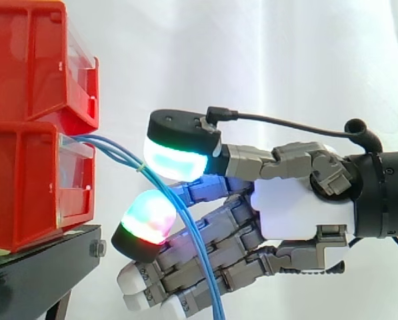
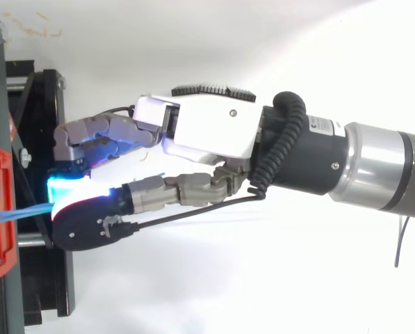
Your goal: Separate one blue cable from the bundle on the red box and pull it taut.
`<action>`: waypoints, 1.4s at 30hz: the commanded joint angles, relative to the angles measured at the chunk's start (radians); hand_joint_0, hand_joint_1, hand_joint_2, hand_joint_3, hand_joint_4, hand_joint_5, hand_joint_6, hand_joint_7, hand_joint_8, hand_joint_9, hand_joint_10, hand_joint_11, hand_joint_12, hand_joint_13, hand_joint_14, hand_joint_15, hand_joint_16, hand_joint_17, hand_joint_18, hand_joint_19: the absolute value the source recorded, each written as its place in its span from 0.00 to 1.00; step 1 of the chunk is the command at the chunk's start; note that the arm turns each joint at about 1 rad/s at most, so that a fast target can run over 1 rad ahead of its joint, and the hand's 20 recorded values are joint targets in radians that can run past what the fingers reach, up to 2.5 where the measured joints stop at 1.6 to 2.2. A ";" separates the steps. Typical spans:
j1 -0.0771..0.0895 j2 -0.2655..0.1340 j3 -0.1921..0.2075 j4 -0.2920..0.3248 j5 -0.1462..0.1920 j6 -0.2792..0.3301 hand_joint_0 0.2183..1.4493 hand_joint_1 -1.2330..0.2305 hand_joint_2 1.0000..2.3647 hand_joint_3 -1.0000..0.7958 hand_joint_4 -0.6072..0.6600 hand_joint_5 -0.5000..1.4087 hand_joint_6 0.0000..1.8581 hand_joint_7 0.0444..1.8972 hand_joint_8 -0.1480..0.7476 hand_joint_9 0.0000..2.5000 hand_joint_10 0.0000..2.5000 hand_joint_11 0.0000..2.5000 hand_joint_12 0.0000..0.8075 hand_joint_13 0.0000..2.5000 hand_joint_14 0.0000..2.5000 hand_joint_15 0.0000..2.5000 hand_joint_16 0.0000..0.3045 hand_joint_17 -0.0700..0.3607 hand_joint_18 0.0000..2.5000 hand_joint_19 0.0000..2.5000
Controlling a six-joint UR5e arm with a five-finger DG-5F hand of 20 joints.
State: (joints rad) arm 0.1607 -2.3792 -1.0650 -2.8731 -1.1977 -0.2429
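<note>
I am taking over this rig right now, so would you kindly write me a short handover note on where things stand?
Hand: level, reaching toward the lower red bin on the black stand; whether it grips anything cannot be told.
Blue cables: leave that bin's front as a bundle, run across the hand, then hang down slack together.
Done: the hand is at the bundle.
Left: single out one cable, grip it, pull it taut.

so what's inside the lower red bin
Thin blue cables emerge over the lower red plastic bin's clear front. Its opaque red side hides where they start and anything else inside.
</note>
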 commanded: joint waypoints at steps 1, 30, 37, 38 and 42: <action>-0.004 0.000 0.007 -0.008 -0.002 0.001 0.29 0.46 0.01 0.37 0.63 0.23 0.27 0.71 0.52 0.28 0.00 0.09 0.48 0.20 0.00 0.07 0.17 0.43 0.19 0.12; -0.007 0.000 0.071 -0.081 -0.002 -0.003 0.30 0.39 0.01 0.44 0.64 0.23 0.31 0.69 0.54 0.29 0.00 0.11 0.50 0.22 0.00 0.07 0.17 0.44 0.22 0.11; -0.007 0.000 0.092 -0.101 -0.003 -0.003 0.31 0.30 0.01 0.50 0.66 0.22 0.30 0.67 0.54 0.27 0.00 0.11 0.52 0.22 0.00 0.07 0.18 0.45 0.23 0.10; -0.007 0.000 0.097 -0.109 -0.003 -0.003 0.32 0.29 0.01 0.49 0.66 0.21 0.31 0.66 0.53 0.27 0.00 0.11 0.51 0.21 0.00 0.07 0.18 0.45 0.23 0.11; -0.006 0.000 0.102 -0.121 -0.002 -0.001 0.35 0.25 0.01 0.47 0.64 0.21 0.32 0.66 0.51 0.27 0.00 0.11 0.48 0.21 0.00 0.07 0.16 0.42 0.22 0.10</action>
State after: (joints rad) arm 0.1540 -2.3788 -0.9673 -2.9848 -1.2005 -0.2448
